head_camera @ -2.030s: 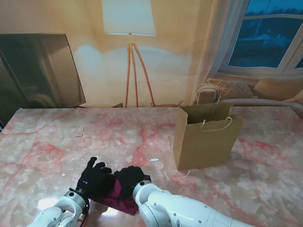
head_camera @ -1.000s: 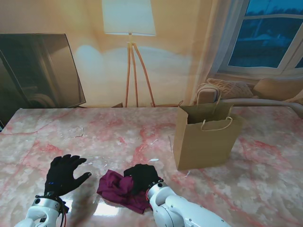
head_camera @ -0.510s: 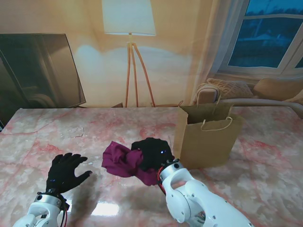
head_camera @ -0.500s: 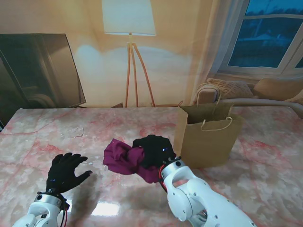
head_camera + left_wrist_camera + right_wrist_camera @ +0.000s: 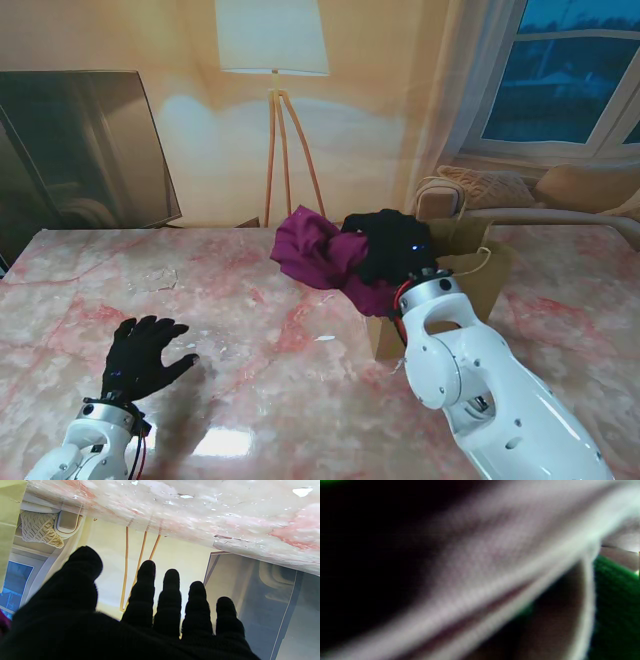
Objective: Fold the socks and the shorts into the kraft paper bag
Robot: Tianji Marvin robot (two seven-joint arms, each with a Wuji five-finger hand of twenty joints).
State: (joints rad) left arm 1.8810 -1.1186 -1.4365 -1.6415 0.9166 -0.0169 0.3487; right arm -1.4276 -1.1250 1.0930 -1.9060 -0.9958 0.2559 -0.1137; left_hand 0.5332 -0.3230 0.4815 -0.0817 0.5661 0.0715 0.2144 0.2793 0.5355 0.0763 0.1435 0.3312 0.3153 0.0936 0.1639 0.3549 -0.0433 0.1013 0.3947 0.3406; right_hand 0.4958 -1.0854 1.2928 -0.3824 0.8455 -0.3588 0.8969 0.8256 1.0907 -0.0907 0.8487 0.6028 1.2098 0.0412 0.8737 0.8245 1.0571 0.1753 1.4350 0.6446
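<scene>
Maroon shorts, one bundle, gripped in our right hand, raised to left of single kraft paper bag on marble bench. Our left hand holds nothing, fingers spread above bench. Right wrist view blurred.

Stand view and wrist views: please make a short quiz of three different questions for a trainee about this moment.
1. True or false: the maroon garment lies flat on the marble table.
2. Which hand holds the garment? A) the left hand B) the right hand C) both
3. Fill in: the left hand's fingers are spread and hold ____.

Key
1. False. It is lifted in the air beside the mouth of the kraft paper bag.
2. B. The right hand is closed on the garment; the right wrist view shows only blurred cloth.
3. Nothing. That hand hovers open near me, on the left.
</scene>
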